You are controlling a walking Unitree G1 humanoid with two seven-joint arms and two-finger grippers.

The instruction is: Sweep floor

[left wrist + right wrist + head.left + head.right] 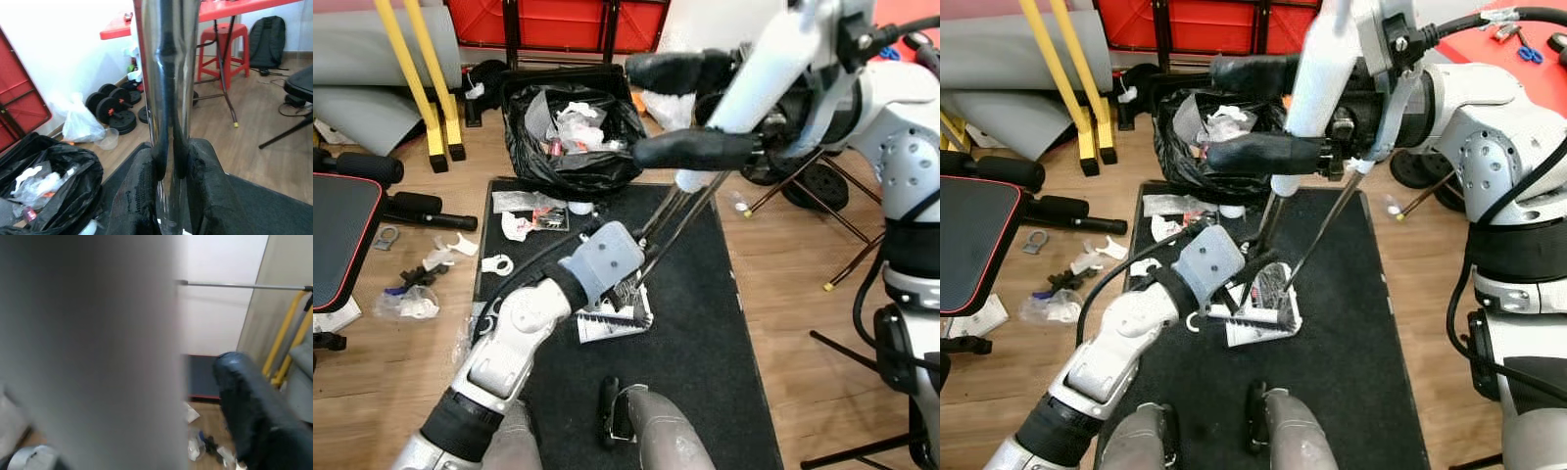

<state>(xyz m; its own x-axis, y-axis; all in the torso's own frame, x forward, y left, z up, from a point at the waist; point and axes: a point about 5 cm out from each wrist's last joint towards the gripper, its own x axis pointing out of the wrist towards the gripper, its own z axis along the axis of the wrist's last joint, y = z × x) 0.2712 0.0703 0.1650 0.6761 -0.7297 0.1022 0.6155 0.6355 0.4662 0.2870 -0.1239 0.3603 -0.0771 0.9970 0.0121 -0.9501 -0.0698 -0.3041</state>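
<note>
A long-handled broom, thick white at the top point(759, 73) and thin chrome rods lower down point(671, 220), slants across the middle. Its head sits with a white dustpan point(615, 318) holding scraps on the black floor mat point(715, 333). My right gripper point(641, 110) is raised high, open around the white handle. My left gripper point(1246, 276) is well above the dustpan, shut on a chrome rod point(168, 98), which is pinched between its black fingers point(210, 191). Paper and plastic litter point(524, 215) lies at the mat's far left corner, with more litter point(431, 269) on the wood floor.
An open black rubbish bag point(570, 132) stands beyond the mat. A black weight bench point(342, 240) and yellow frame legs point(435, 108) are on the left. Weight plates point(818, 181) and thin stand legs point(847, 235) are on the right. My feet point(651, 426) stand on the mat's near edge.
</note>
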